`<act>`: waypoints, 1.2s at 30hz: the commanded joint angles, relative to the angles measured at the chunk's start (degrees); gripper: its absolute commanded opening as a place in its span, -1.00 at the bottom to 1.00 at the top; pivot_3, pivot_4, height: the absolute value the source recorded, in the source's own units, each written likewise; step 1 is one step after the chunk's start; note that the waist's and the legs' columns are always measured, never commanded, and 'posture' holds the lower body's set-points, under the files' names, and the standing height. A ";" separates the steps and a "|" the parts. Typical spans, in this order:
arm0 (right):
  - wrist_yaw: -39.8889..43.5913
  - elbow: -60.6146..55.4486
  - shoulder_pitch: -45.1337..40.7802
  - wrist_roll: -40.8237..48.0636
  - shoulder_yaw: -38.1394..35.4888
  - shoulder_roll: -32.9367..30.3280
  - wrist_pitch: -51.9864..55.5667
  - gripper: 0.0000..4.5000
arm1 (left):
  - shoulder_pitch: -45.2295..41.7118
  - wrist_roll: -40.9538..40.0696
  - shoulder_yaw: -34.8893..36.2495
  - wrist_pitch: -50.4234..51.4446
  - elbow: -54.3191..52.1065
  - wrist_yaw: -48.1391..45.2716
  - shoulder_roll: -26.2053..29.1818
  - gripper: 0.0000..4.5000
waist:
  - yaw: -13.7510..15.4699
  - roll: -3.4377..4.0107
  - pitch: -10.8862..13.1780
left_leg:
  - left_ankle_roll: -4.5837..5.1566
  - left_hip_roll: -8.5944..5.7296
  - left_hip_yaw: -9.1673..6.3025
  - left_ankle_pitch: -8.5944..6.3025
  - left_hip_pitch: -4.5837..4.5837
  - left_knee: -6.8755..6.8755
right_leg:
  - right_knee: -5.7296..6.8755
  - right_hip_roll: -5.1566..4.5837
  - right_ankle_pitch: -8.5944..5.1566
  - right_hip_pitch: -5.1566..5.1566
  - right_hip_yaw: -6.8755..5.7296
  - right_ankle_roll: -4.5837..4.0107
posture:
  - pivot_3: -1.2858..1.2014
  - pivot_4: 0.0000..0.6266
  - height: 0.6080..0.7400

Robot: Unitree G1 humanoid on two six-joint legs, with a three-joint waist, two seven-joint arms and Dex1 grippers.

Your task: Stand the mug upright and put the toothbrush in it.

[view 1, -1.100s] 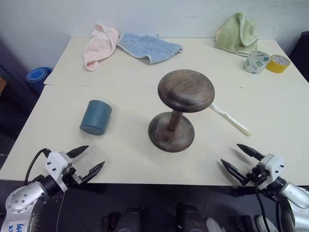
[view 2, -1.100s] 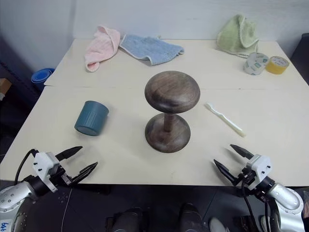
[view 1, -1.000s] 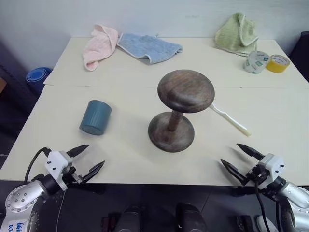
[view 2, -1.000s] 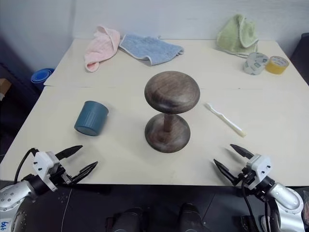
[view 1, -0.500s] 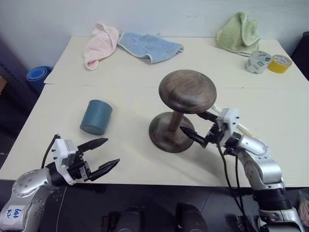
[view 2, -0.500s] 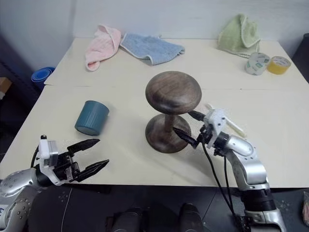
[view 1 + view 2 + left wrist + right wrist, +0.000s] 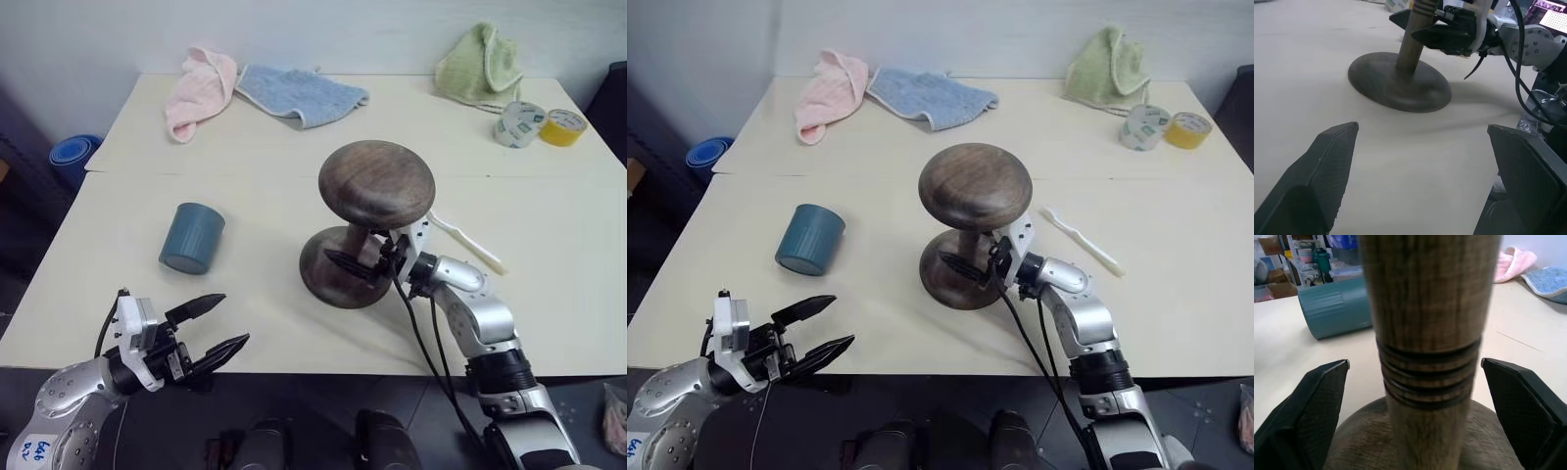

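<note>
Mug [image 7: 192, 237] on its side (axis near-to-far)

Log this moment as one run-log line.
right gripper: open, fingers astride dark wooden stand's stem | left gripper: open, empty, near edge | teal cylindrical mug: on side | cream plastic toothbrush: untouched

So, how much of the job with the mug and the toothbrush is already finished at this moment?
Nothing is finished. The mug lies on its side on the table, and the toothbrush lies flat to the right of the wooden stand. In hand: the right gripper is open, with its fingers on either side of the stand's post, not yet closed. The left gripper is open and empty near the table's front edge. Left: stand the mug upright, put the toothbrush in.
</note>
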 commanded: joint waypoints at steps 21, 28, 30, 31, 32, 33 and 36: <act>4.58 28.90 -22.06 4.02 -22.79 -27.27 -6.67 -0.33 | -9.23 1.09 -3.71 -3.41 5.43 -1.87 -2.47 1.00 | 0.33 0.16 0.16 | 0.03 -0.10 0.09 0.01 -1.15 0.58 | 0.51 -0.08 0.02 -0.89 -0.42 0.02 | 0.03 -0.52 1.00; -7.07 62.00 -27.23 -5.85 -22.15 -33.35 -21.00 -0.33 | -10.77 2.11 -4.80 -3.74 6.08 -1.39 -3.20 1.00 | -0.41 0.18 0.19 | 0.07 -0.07 0.39 0.03 -1.14 0.65 | 0.41 -0.10 0.02 -0.85 -0.36 0.02 | 0.03 -0.52 1.00; -7.76 65.35 -27.06 -7.02 -22.28 -33.11 -22.45 -0.33 | -10.95 2.05 -4.75 -3.55 5.72 -1.05 -3.06 1.00 | -1.53 0.44 0.25 | 0.07 -0.04 0.48 0.03 -1.15 0.60 | 0.49 -0.12 0.02 -0.94 -0.31 0.02 | 0.03 -0.52 1.00; -7.46 66.47 -27.14 -6.75 -22.91 -32.88 -22.92 -0.33 | -11.00 2.08 -4.70 -3.50 5.60 -0.94 -3.01 1.00 | -1.71 0.42 0.25 | 0.07 0.00 0.65 0.03 -1.02 0.54 | 0.52 -0.12 0.02 -0.92 -0.28 0.02 | 0.03 -0.52 1.00; -6.46 67.23 -27.47 -5.65 -24.12 -32.47 -22.34 -0.33 | -11.13 2.06 -4.54 -3.38 5.55 -0.84 -2.84 1.00 | -1.80 0.41 0.26 | 0.07 0.04 0.66 0.03 -0.96 0.54 | 0.55 -0.11 0.02 -0.89 -0.29 0.02 | 0.03 -0.52 1.00; -6.77 67.70 -27.19 -6.26 -24.04 -32.45 -23.49 -0.17 | -11.22 1.97 -4.38 -3.23 5.45 -0.73 -2.67 1.00 | -1.78 0.40 0.26 | 0.07 0.06 0.66 0.03 -0.95 0.54 | 0.55 -0.10 0.02 -0.88 -0.29 0.02 | 0.03 -0.52 1.00; -7.90 68.58 -26.79 -5.96 -25.86 -32.81 -24.18 0.26 | -11.43 1.74 -3.91 -2.88 5.19 -0.41 -2.18 1.00 | -1.49 0.40 0.26 | 0.07 0.04 0.66 0.03 -0.97 0.60 | 0.54 -0.11 0.02 -0.88 -0.26 0.02 | 0.03 -0.52 1.00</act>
